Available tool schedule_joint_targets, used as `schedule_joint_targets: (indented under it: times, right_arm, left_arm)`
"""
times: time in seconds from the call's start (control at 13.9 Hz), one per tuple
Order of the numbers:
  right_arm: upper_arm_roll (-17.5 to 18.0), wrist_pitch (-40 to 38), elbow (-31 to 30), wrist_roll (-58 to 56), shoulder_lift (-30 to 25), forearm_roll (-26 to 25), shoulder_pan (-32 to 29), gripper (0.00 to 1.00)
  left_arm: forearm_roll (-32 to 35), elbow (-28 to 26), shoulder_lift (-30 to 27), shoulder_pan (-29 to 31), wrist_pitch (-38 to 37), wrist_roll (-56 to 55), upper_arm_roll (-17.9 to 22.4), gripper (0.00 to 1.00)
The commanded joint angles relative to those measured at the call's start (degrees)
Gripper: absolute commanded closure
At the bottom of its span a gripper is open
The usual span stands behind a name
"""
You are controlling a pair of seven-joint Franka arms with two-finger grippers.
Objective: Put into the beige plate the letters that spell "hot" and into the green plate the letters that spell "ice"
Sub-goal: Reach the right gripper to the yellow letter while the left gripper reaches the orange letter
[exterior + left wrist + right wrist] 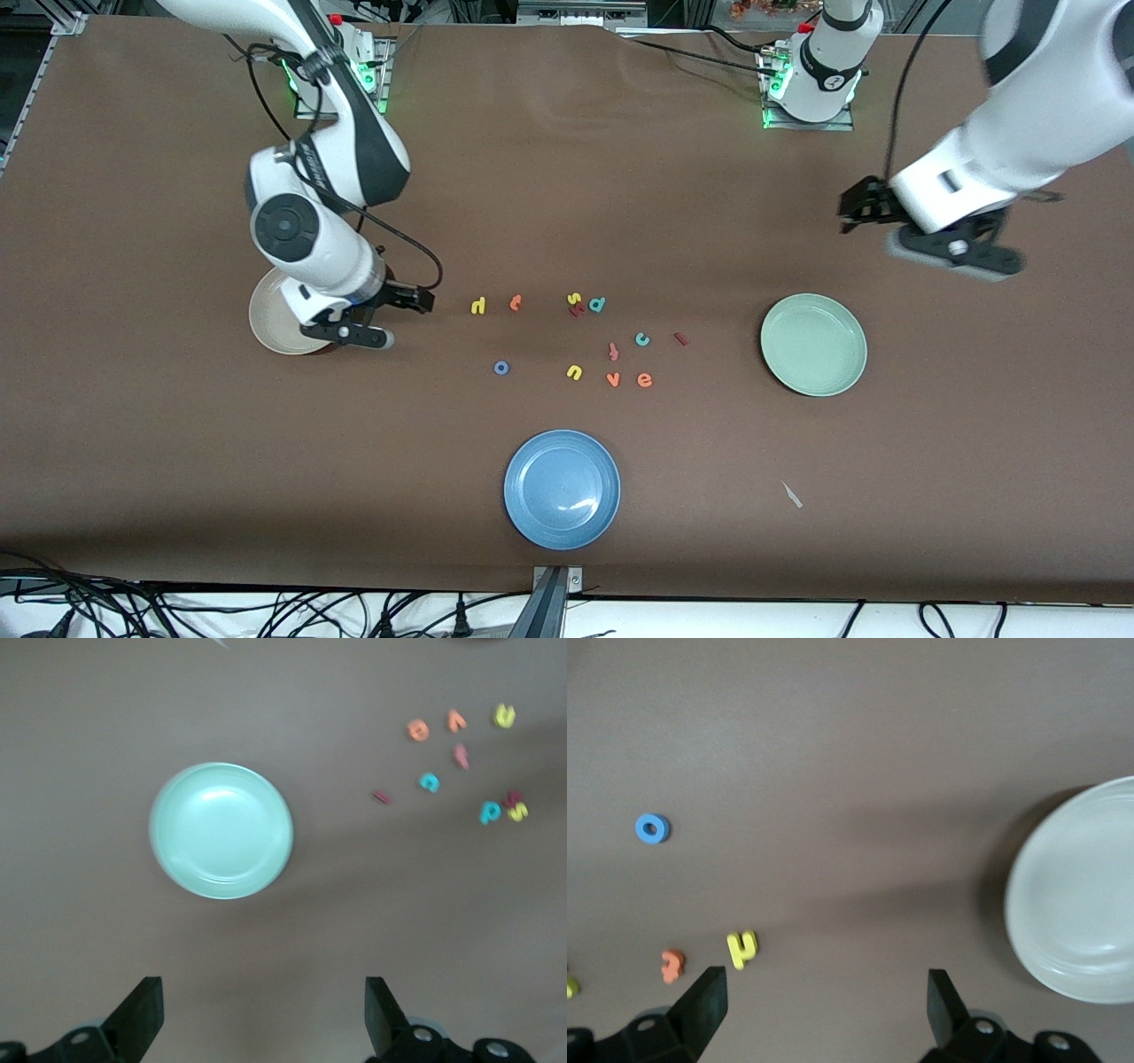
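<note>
The letters lie loose mid-tabletop: yellow "h" (pixel 478 306) and orange "t" (pixel 516 303) in the row nearer my bases, blue "o" (pixel 501 367) nearer the front edge, teal "c" (pixel 642 338), dark red "i" (pixel 681 338) and orange "e" (pixel 645 380) toward the green plate (pixel 813 345). My right gripper (pixel 409 299) hangs spread beside the beige plate (pixel 266 319), partly hidden under my arm. My left gripper (pixel 858 206), blurred, seems spread above bare tabletop by the green plate.
</note>
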Motion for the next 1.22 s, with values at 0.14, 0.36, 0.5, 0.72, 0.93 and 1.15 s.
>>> schedule_joint_targets:
  times: [0.14,0.36,0.5,0.72,0.93,1.15]
  right_arm:
    - [2.9,12.8,-3.6,9.0,4.0,1.2,1.0,0.0]
    - [5.1,20.1,-8.7,9.9,4.6,2.2,1.1,0.0]
    - [5.7,24.5,-10.2,10.4,6.1,2.4,1.1,0.0]
    - [7.9,25.7,-10.2,12.0,7.5,2.4,1.1,0.0]
    - [8.0,25.7,-10.2,11.4,8.8,2.3,1.5,0.0]
    - [7.9,25.3,-9.7,10.8,10.0,2.0,2.5,0.0]
  left_arm:
    - [-1.2,12.0,19.0,-6.1,0.1,1.2,-2.4,0.0]
    - [2.8,13.7,23.6,-8.3,6.1,1.4,-2.6,0.0]
    - [4.5,13.5,26.9,-9.8,10.6,1.5,-2.6,0.0]
    - [9.4,13.5,31.8,-13.3,17.5,2.0,-2.6,0.0]
    - [15.2,13.3,36.1,-16.5,26.2,5.3,-2.6,0.0]
    - [15.9,13.9,39.3,-16.6,31.5,16.5,-2.5,0.0]
